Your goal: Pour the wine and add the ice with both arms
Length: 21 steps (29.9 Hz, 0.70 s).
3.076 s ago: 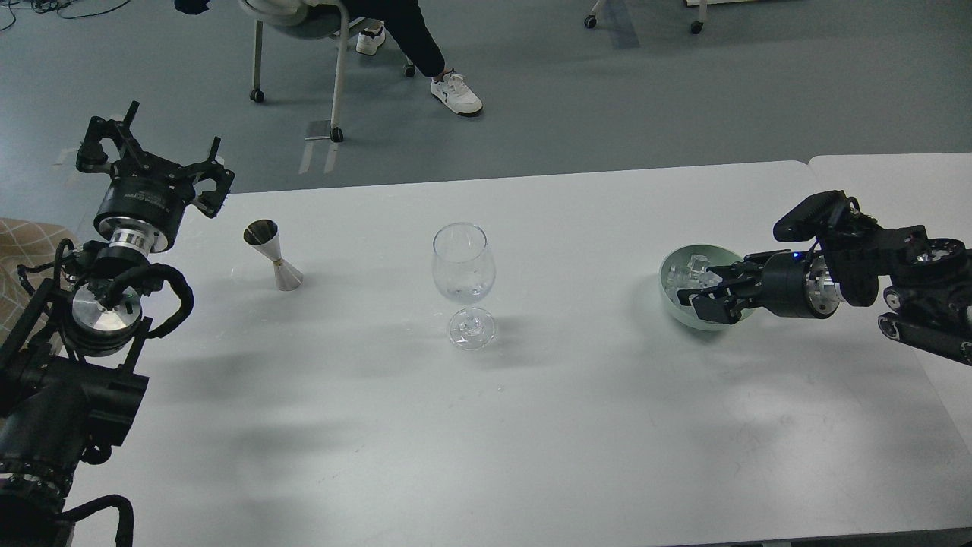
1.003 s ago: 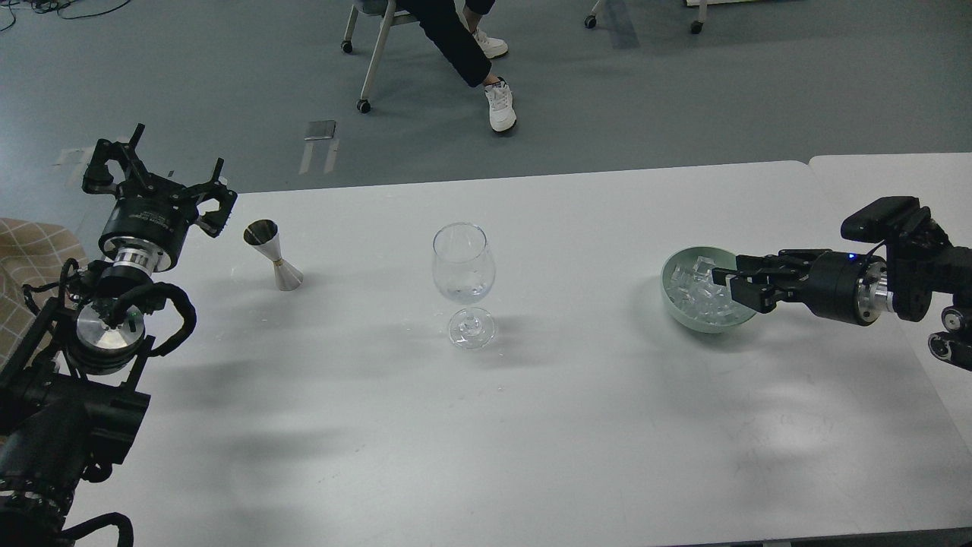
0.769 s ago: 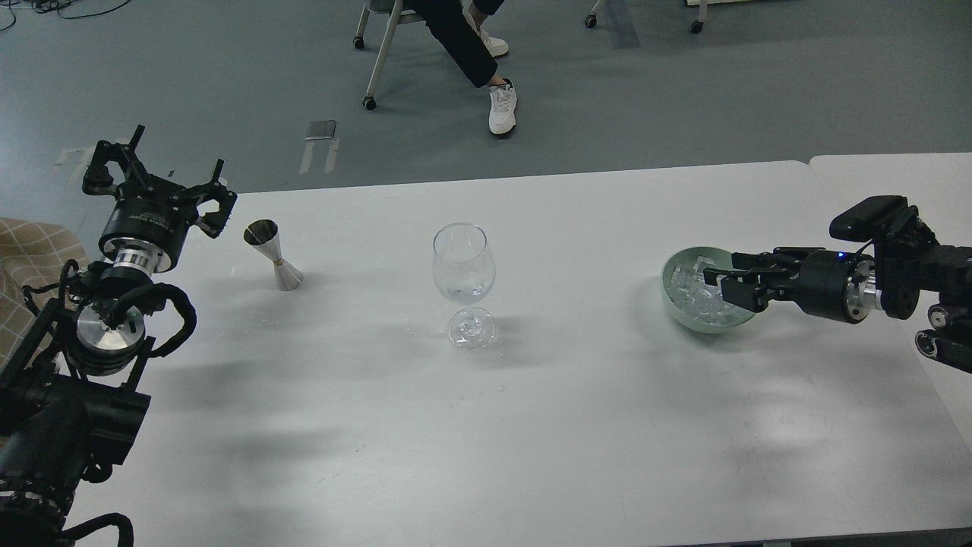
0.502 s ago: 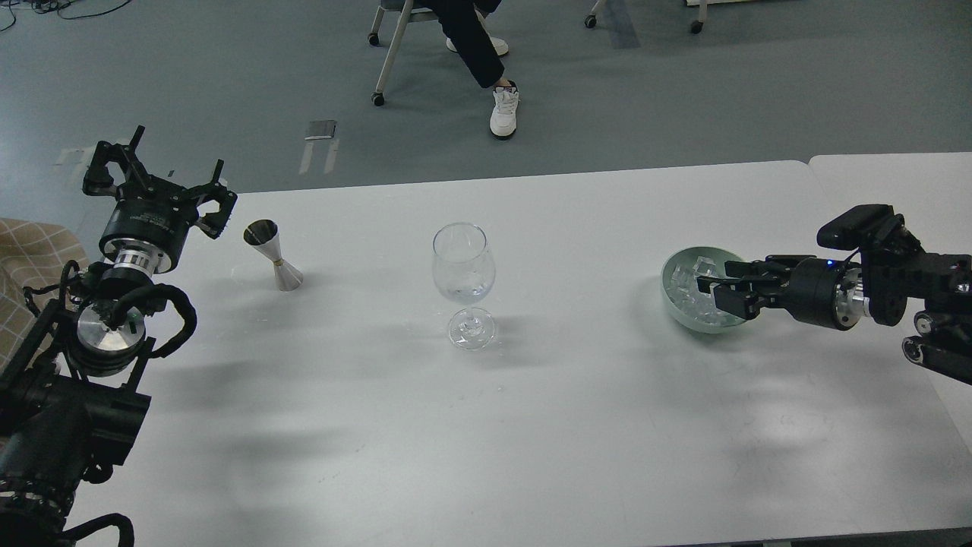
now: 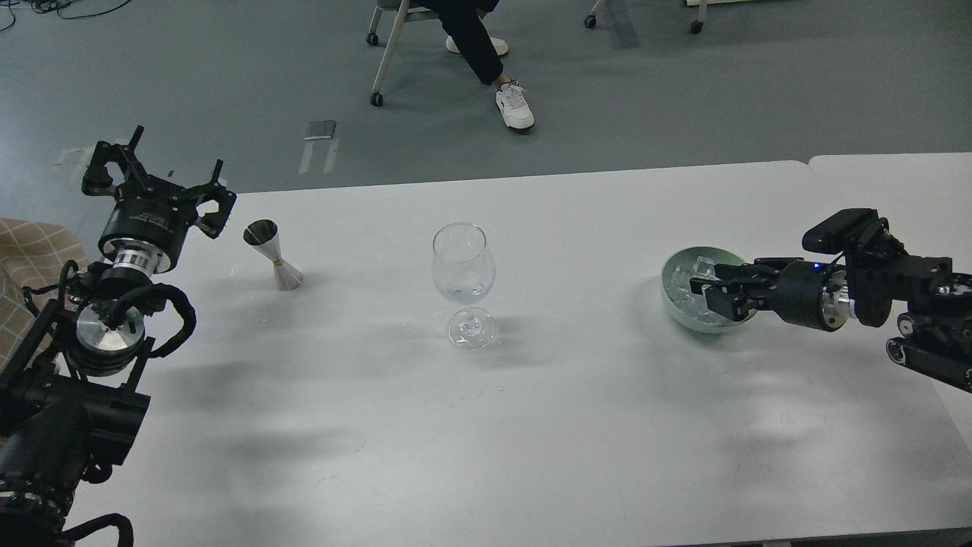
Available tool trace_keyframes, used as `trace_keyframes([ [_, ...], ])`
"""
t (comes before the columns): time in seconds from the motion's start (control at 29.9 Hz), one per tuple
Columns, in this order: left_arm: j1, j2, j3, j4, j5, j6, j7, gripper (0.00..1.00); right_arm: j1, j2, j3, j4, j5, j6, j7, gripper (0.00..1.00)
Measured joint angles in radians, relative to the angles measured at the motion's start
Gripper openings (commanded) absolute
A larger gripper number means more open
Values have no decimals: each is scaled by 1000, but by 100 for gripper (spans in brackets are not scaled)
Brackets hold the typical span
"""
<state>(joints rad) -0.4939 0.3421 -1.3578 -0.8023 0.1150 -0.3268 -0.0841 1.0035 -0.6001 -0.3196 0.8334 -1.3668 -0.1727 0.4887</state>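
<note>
Right of the wine glass (image 5: 463, 282), well apart from it, the pale green bowl (image 5: 673, 308) holds the ice (image 5: 686, 282), piled w/ the right hand (image 5: 705, 295) reaching in over its near-right rim. Fingers look a little apart among the cubes, prob. lined up to pinch one; can't tell if any cube is actually caught, since black fingers cover that part of the pile. Glass stands upright mid-desk (image 5: 531, 410), between both arms so either can reach it. Wine (image 5: 465, 289): only a faint trace at the bowl bottom of the glass, hard to confirm. Left of the glass the steel jigger (image 5: 272, 254) stands upright, contents not visible. Farther left of the glass, beyond the jigger, left hand (image 5: 156, 169) hovers at the desk edge, fingers spread wide, empty, parked clear. Person on chair beyond the desk is cut off by the frame.
</note>
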Motion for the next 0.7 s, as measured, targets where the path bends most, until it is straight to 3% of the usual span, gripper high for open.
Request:
trace_keyframes([
  [0.47, 0, 4, -4, 0, -1, 0, 0, 98, 5, 3, -12, 6, 0, 1, 0, 28],
  [0.7, 0, 5, -4, 0, 0, 0, 0, 98, 6, 2, -12, 10, 2, 1, 0, 27],
])
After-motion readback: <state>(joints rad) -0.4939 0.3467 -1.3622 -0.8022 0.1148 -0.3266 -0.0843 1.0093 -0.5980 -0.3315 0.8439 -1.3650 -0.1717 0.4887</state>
